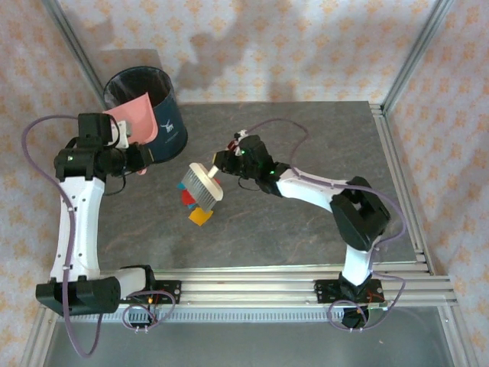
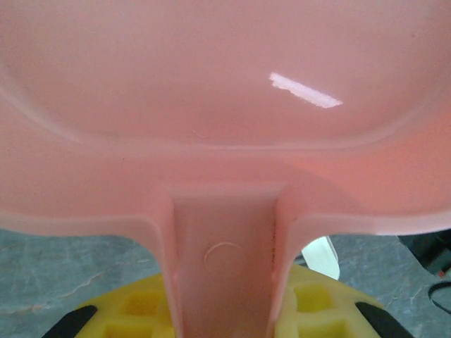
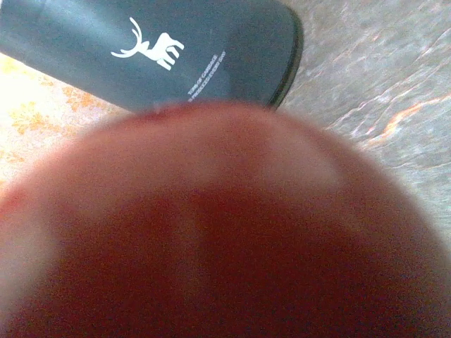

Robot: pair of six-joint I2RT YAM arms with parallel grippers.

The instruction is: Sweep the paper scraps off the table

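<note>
Red, teal and orange-yellow paper scraps [image 1: 197, 208] lie in a small heap on the dark grey table [image 1: 306, 138], left of centre. A brush with grey bristles [image 1: 203, 183] stands over the heap, and my right gripper [image 1: 233, 160] is shut on its handle. In the right wrist view a blurred red-brown mass [image 3: 211, 239] hides the fingers. My left gripper [image 1: 141, 157] is shut on the handle of the pink dustpan [image 1: 137, 115], which tilts over the bin's rim. In the left wrist view the dustpan [image 2: 225, 84] is close up, its handle between my yellow fingers [image 2: 141, 310].
A dark blue bin [image 1: 157, 115] with a white deer logo [image 3: 151, 46] stands at the table's back left corner. Silver rails [image 1: 397, 176] edge the table on the right and front. Grey table surface [image 3: 380, 84] extends right of the bin.
</note>
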